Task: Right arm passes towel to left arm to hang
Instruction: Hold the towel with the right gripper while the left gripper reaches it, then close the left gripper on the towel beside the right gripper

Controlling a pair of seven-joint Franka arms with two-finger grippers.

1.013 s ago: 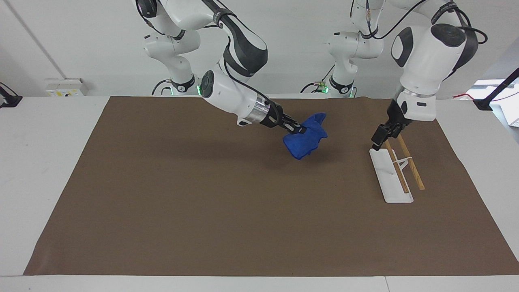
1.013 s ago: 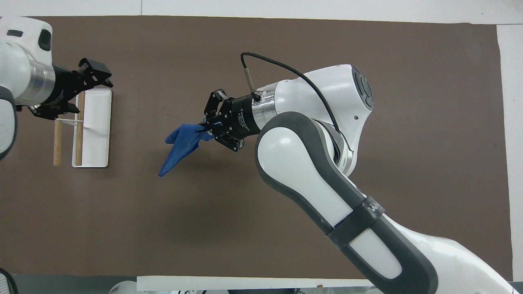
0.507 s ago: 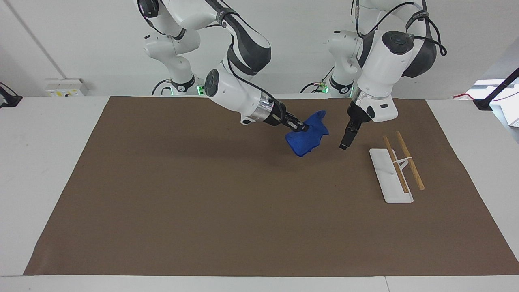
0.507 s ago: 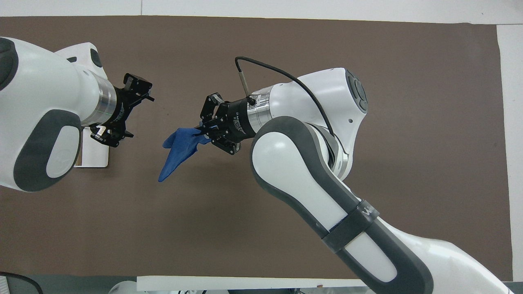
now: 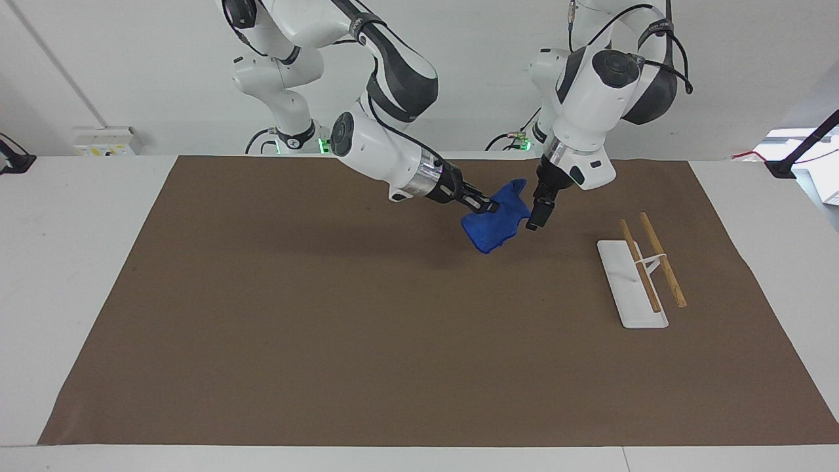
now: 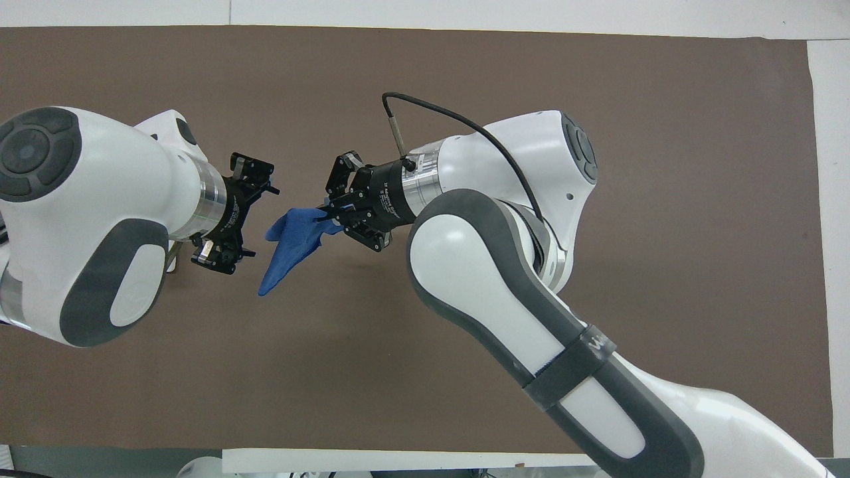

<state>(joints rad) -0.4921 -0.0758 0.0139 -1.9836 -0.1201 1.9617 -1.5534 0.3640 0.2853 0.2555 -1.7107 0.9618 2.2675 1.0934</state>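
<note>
Handover step, approach phase. R gripper [image 5: 488, 208] is clamped on the blue towel [image 5: 498, 219], fingertips pinched on one bunched edge; the rest of the cloth hangs loose below and fans toward the L arm's end of the table. The towel is up in the air over the brown mat [image 5: 262, 314], not touching it, w/ its shadow on the mat underneath.

L gripper [image 5: 534, 219] has its jaws spread wide, holding nothing. In the facing view it sits just beside the towel's free edge; the overhead view shows a small gap between its fingers [image 6: 269, 191] and the cloth, so prob. no contact yet.

The rack [image 5: 639, 275], a white base w/ two wooden bars, stands toward the L arm's end of the table, well apart from both grippers, nothing on it.

Next, as I read it: L needs to get its open jaws around a free corner or edge of the towel, away from R's pinch point, then close firmly. R should let go only once L has a hold, else the cloth drops to the mat. The cloth is thin and floppy, so L may catch just one layer; a deep bite would be safer. After that comes the carry to the rack and draping over a bar.
</note>
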